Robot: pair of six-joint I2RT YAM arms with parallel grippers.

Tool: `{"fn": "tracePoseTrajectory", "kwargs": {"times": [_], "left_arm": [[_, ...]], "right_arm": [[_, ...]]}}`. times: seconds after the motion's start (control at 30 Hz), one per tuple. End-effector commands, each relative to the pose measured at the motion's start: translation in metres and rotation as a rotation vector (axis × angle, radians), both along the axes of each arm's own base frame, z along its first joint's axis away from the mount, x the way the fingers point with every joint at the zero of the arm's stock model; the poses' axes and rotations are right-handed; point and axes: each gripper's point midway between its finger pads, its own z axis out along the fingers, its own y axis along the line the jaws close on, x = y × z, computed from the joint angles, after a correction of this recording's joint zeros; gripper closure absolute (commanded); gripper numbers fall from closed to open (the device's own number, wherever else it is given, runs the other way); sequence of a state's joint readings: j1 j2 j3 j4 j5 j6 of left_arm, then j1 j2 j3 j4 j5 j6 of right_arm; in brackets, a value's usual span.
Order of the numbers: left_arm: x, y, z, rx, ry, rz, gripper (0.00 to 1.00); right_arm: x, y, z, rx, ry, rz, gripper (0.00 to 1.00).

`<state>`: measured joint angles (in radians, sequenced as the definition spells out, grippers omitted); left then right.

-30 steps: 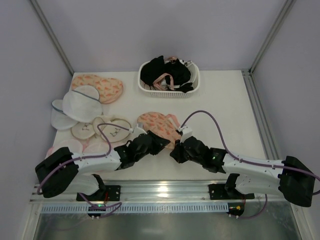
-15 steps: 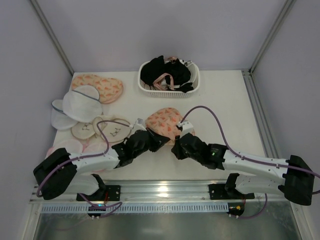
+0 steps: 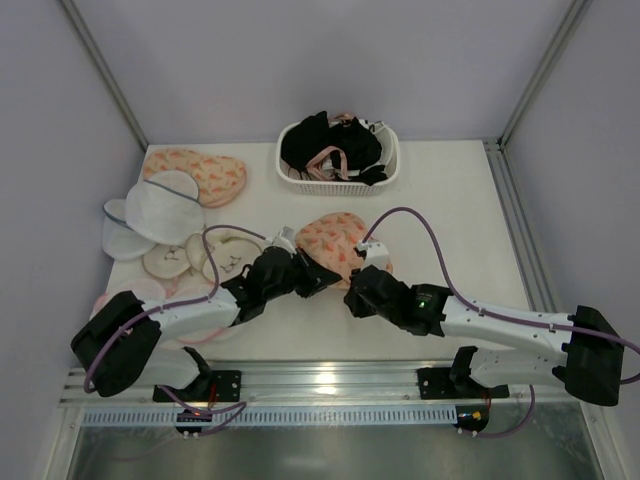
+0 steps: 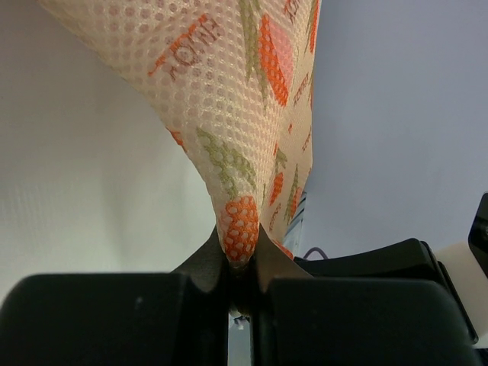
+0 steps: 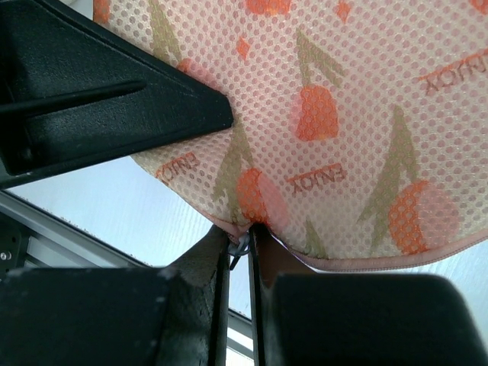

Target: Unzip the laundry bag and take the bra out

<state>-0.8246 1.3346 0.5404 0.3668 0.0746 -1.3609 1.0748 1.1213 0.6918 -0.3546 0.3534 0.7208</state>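
The peach laundry bag (image 3: 335, 240) with orange print is held up off the table between both grippers. My left gripper (image 3: 308, 272) is shut on a fold of its mesh fabric (image 4: 240, 229). My right gripper (image 3: 352, 298) is shut on the small metal zip pull (image 5: 241, 245) at the bag's pink zip rim (image 5: 366, 263). The bag fills the top of the right wrist view (image 5: 343, 114), and the left gripper's black finger (image 5: 114, 107) shows beside it. The bra is hidden; no pink bra shows outside the bag.
A second peach printed bag (image 3: 195, 172) lies at the far left. White mesh domed bags (image 3: 160, 210) and cream round bags (image 3: 215, 258) lie left of my left arm. A white basket (image 3: 338, 178) with black garments stands at the back.
Both grippers have barely moved. The bag has gone from being bunched up to being more spread out between them.
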Motion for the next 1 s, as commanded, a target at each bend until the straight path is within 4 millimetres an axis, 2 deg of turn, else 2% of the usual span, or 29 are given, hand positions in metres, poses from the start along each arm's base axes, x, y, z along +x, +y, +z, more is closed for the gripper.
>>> {"fn": "tracePoseTrajectory", "kwargs": {"times": [0.0, 0.23, 0.37, 0.47, 0.5, 0.53, 0.63, 0.8, 0.87, 0.97], "left_arm": [[0.023, 0.043, -0.033, 0.175, -0.019, 0.101, 1.0], [0.033, 0.05, -0.037, 0.196, -0.01, 0.123, 1.0], [0.032, 0.043, -0.032, 0.16, -0.007, 0.097, 1.0], [0.03, 0.037, -0.03, 0.132, 0.007, 0.077, 1.0], [0.031, 0.035, -0.028, 0.119, 0.002, 0.075, 1.0], [0.031, 0.034, -0.028, 0.112, 0.007, 0.073, 1.0], [0.03, 0.03, -0.024, 0.084, 0.012, 0.067, 1.0], [0.029, 0.028, -0.017, 0.052, 0.011, 0.068, 1.0], [0.029, 0.026, -0.014, 0.04, 0.008, 0.065, 1.0], [0.029, 0.025, -0.013, 0.027, 0.011, 0.061, 1.0]], "right_arm": [[-0.005, -0.08, -0.03, -0.318, 0.023, -0.11, 0.96], [-0.016, -0.076, -0.028, -0.308, 0.076, -0.059, 0.96], [-0.023, -0.062, -0.027, -0.238, 0.099, 0.005, 0.96], [-0.023, -0.055, -0.028, -0.206, 0.09, 0.022, 0.75], [-0.023, -0.052, -0.028, -0.198, 0.089, 0.028, 0.73], [-0.022, -0.05, -0.028, -0.194, 0.088, 0.029, 0.65], [-0.02, -0.045, -0.031, -0.194, 0.093, 0.035, 0.5], [-0.016, -0.034, -0.033, -0.174, 0.088, 0.043, 0.47], [-0.017, -0.024, -0.03, -0.124, 0.092, 0.068, 0.45], [-0.019, 0.002, -0.019, 0.012, 0.065, 0.138, 0.42]]}}
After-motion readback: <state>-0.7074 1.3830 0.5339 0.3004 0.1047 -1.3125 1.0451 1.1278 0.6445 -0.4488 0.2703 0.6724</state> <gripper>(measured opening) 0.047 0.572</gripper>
